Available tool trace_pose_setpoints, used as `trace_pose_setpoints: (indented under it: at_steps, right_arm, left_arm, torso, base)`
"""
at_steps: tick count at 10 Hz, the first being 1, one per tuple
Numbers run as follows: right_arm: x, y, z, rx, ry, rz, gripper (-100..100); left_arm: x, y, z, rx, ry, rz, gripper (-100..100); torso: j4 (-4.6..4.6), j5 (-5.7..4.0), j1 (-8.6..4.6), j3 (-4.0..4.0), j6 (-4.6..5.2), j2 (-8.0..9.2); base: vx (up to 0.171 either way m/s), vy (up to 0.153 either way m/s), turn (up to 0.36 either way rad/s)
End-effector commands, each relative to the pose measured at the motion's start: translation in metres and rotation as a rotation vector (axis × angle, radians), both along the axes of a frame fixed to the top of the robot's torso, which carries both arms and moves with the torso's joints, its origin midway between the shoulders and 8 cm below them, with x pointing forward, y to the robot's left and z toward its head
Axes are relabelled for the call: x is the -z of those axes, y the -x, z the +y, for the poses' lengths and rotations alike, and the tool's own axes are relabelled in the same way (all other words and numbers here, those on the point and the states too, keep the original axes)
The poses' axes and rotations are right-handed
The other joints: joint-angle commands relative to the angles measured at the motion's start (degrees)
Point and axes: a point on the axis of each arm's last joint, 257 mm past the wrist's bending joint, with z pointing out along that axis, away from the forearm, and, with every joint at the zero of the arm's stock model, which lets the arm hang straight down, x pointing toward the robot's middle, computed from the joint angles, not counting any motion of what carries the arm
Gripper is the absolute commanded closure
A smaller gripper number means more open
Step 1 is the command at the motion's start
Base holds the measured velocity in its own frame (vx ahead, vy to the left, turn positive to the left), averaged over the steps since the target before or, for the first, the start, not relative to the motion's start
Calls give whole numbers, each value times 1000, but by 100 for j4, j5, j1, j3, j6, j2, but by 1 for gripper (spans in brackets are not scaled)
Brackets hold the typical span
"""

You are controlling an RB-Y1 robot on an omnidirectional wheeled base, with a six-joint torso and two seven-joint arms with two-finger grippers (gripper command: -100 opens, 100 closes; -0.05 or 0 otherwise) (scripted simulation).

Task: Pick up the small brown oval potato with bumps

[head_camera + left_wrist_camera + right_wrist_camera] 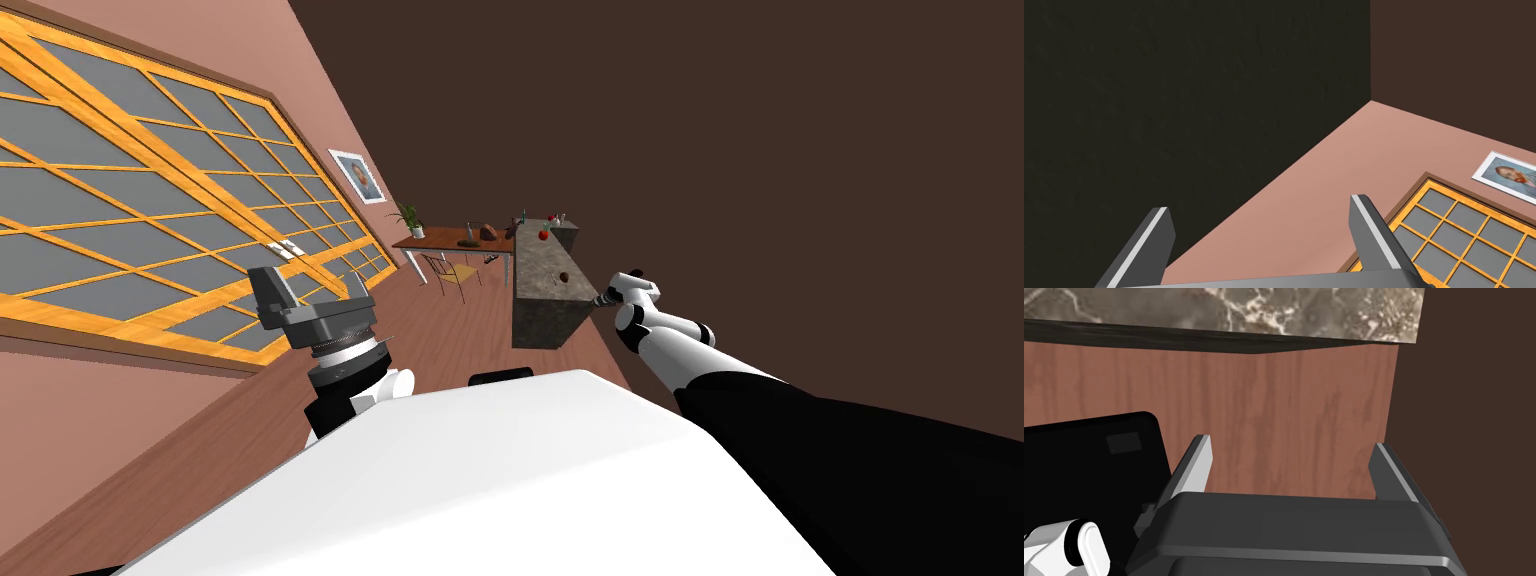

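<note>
Left claw (312,292) raised, right claw (603,298) reaching out to the counter (530,262) where the potato (565,277) lies; both are open and empty.

On the left, the left arm is bent upward beside the big window (150,200). Its claw points up, the two fingers (1156,235) spread wide with nothing between them. Farther off, a brown table (450,242) stands against the far end of the long stone counter. The small brown potato sits on the counter's top near its near end, and a red round thing (543,234) lies farther along. On the right, the right arm stretches straight forward. Its claw is just beside the counter's near corner, close to the potato but apart from it. Its fingers (1199,458) stand wide apart over the wood floor (1294,418), gripping nothing.
</note>
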Motion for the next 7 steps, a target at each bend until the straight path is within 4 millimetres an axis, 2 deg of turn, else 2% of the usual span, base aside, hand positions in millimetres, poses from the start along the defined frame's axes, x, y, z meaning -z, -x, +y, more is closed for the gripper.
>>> trace_pose_setpoints:
  at_steps: [1, 3, 4, 6, 7]
  right_arm:
    - [5, 5, 3, 15, -28, 16, -100]
    - [10, 15, 8, 42, -73, 38, -100]
    - [12, 21, 12, 64, -107, 52, -100]
    - [9, 24, 15, 95, -149, 55, -100]
    - [3, 21, 14, 104, -155, 42, -100]
  left_arm:
    - [0, 0, 0, 0, 0, 0, 0]
    - [0, 0, 0, 0, 0, 0, 0]
    - [0, 0, 0, 0, 0, 0, 0]
    - [0, 0, 0, 0, 0, 0, 0]
    - [0, 0, 0, 0, 0, 0, 0]
  torso:
    - [0, 0, 0, 0, 0, 0]
    - [1, -3, -9, 4, 8, 10]
    - [-1, 0, 0, -4, 0, -7]
    - [-17, 1, 4, -43, -2, -75]
    - [-22, -1, -9, -56, -2, -96]
  base:
    - [103, 7, 137]
    - [84, 16, 101]
    - [218, 31, 328]
    - [332, 2, 267]
    - [326, -143, 236]
